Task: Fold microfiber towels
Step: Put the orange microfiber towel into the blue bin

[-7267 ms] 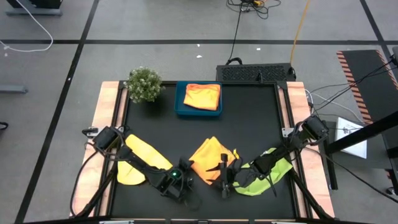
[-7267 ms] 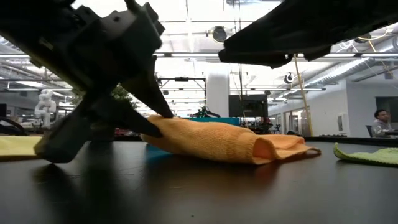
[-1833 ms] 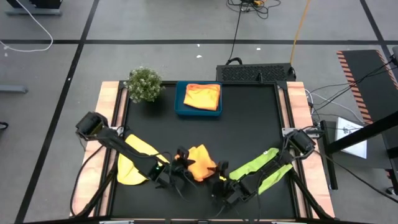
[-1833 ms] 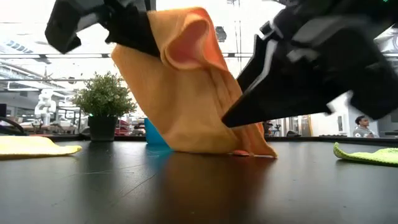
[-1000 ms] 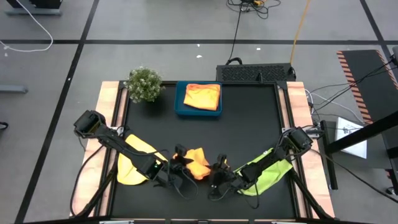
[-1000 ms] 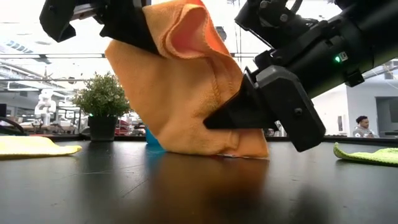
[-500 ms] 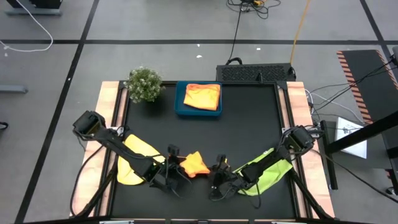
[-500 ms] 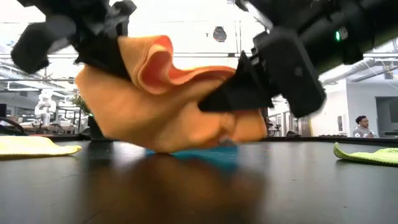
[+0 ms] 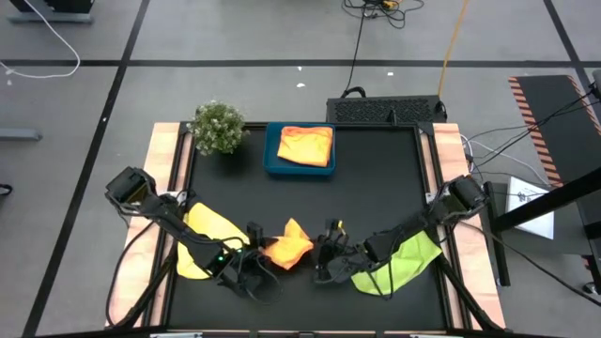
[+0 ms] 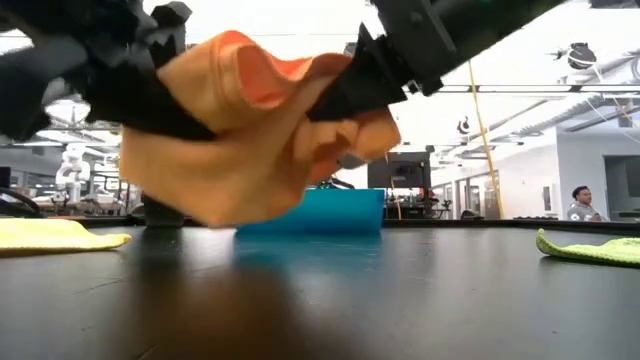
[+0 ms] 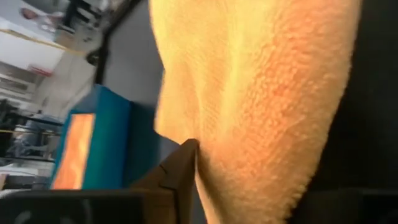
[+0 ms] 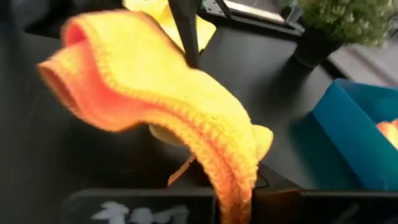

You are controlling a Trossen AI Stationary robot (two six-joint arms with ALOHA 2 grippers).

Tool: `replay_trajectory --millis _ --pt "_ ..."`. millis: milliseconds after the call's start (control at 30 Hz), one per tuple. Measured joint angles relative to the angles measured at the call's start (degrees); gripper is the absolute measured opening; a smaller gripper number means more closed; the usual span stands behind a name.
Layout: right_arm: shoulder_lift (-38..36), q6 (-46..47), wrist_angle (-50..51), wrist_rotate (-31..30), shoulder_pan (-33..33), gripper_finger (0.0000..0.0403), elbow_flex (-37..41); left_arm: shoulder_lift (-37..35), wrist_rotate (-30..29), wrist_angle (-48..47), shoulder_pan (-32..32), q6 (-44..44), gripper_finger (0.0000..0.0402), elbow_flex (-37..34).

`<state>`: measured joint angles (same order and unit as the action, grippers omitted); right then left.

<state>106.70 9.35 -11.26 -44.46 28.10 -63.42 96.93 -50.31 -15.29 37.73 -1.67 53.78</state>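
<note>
I hold a soft, fuzzy orange-yellow cloth [image 9: 286, 247] up off the black table top [image 9: 376, 178], near the front edge, between my two arms. My right gripper [image 9: 324, 258] pinches one side of it tight, and you can see the cloth draped over its fingers in the right wrist view. My left gripper [image 9: 252, 255] is at the other side of the cloth; its fingers look partly apart, and I cannot tell if they still hold the cloth or are just touching it. The cloth hangs bunched, with a fold on top. To fold it well, I think I should lower it slowly so the bottom edge touches the table first, then lay the top half over it so the edges match. I should not pull hard, or the cloth may slip out of one side and flop. A plain yellow cloth [image 9: 202, 239] lies by my left arm and a lime green cloth [image 9: 399, 268] lies under my right arm. One folded orange cloth [image 9: 306, 145] already sits in the blue box-shaped tray [image 9: 270, 155], beside the small green bushy plant [image 9: 216, 127].
</note>
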Motion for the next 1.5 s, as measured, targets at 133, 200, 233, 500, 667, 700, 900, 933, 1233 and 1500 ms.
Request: replay_trajectory --millis 133,200,233,500,667,700,900,933,1233,1500 --pt "-2.3 1.9 1.3 4.4 -2.6 0.0 0.0 -3.1 -2.5 -0.9 1.5 -1.7 0.0163 0.0" --pt "-3.3 1.9 1.7 4.5 -3.5 0.0 0.0 -4.8 -2.7 -0.6 1.9 -2.6 0.0174 0.1" --pt "-3.8 1.9 2.0 4.6 -4.0 0.0 0.0 -5.5 -2.8 -1.1 2.2 -3.0 0.0179 0.1" --pt "-6.7 -2.1 2.4 5.6 -6.8 0.0 0.0 -7.5 -3.5 -1.0 4.4 -3.6 0.0191 0.1" --pt "-6.9 -5.8 2.0 5.4 -7.8 0.0 0.0 -7.5 -3.9 -0.9 5.2 -6.2 0.0191 0.1" --pt "-6.9 -5.9 1.9 5.4 -7.9 0.0 0.0 -7.5 -3.9 -0.9 5.3 -7.1 0.0191 0.1" --pt "-6.8 -5.5 1.1 2.5 -8.6 0.0 0.0 -6.9 -3.8 -0.4 5.5 -10.1 0.0191 0.1" --pt "-6.8 -5.4 0.7 1.4 -8.6 0.0 0.0 -6.9 -3.8 -0.1 5.5 -10.1 0.0191 0.1" --pt "-6.8 -9.7 -1.0 -0.4 -9.0 0.0 0.0 -6.9 -4.3 1.7 5.3 -10.9 0.0191 -0.1" --pt "-6.8 -11.6 -2.7 -0.4 -7.9 0.0 0.0 -6.9 -8.7 10.5 4.2 -13.1 0.0191 -8.6"
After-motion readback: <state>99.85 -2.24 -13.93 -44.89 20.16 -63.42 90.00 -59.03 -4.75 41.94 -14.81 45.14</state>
